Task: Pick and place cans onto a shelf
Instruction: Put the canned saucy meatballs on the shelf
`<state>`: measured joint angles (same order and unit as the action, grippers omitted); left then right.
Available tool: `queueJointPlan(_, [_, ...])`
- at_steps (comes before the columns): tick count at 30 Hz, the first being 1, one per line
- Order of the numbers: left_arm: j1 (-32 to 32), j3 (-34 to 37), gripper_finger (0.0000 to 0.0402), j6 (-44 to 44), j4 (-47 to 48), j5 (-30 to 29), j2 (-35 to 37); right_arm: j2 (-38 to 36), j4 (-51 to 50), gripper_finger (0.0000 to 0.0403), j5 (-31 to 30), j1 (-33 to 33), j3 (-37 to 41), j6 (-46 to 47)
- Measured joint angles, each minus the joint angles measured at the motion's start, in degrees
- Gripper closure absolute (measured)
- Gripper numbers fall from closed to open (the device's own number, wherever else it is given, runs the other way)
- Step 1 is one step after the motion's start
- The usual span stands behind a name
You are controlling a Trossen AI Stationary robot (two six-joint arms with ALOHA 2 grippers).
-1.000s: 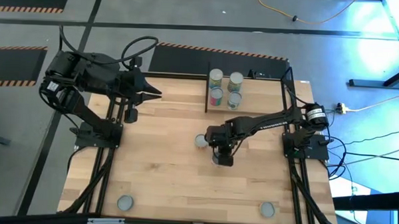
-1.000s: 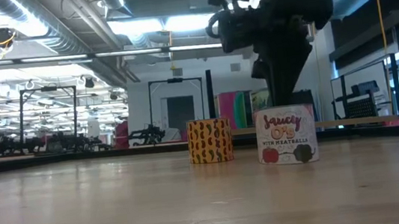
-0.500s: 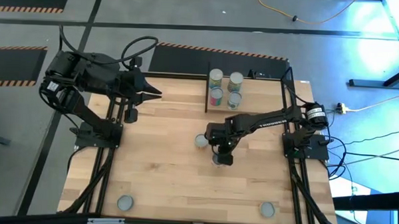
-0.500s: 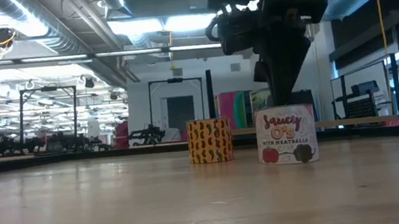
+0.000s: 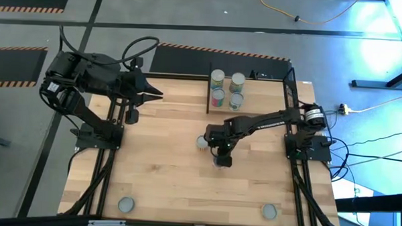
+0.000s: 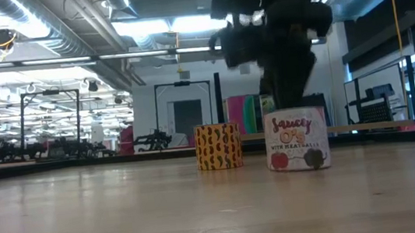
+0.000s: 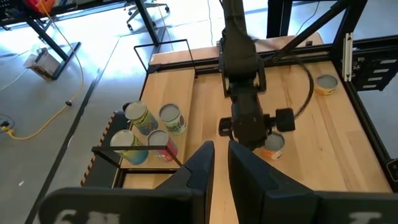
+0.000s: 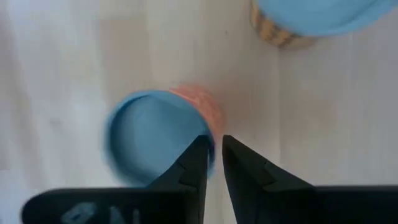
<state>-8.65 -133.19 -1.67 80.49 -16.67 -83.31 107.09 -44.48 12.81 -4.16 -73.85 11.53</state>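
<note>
My right gripper [image 5: 221,155] points down over a white-labelled can [image 6: 297,139] standing on the table's middle. In the right wrist view its fingers [image 8: 214,158] are open by a narrow gap above that can's rim [image 8: 208,124], one fingertip over the round top [image 8: 152,146], the other outside the wall. A yellow patterned can [image 6: 218,146] stands just beside it. Several cans [image 5: 226,88] stand on the shelf [image 5: 209,93] at the far edge. My left gripper [image 7: 221,163] hangs high over the table's far left, open by a narrow gap, holding nothing. My right gripper comes from above, pointing down, with its fingertips on either side of the white-labelled can's rim [image 8: 208,124]. I cannot tell whether they touch it. The can stands upright on the table.
Two more cans stand at the near edge, one at the left [image 5: 125,204] and one at the right [image 5: 270,211]. Bare tabletop [image 5: 159,165] lies between them and the middle. Black frame rails run along both sides of the table.
My right gripper has sunk a little toward the white-labelled can and tipped slightly. Both cans in the middle stand where they were.
</note>
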Motion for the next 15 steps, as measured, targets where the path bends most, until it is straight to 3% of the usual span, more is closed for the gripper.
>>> queueJointPlan(10, [-0.02, 0.00, 0.0361, 0.00, -0.06, 0.00, 0.00, 1.36, 1.04, 0.0348, 2.34, -0.03, -0.02, -1.57])
queueJointPlan(15, [-0.02, 0.00, 0.0363, 0.00, -0.06, 0.00, 0.00, 1.42, 0.72, 0.0389, 0.95, -0.07, -0.01, -0.75])
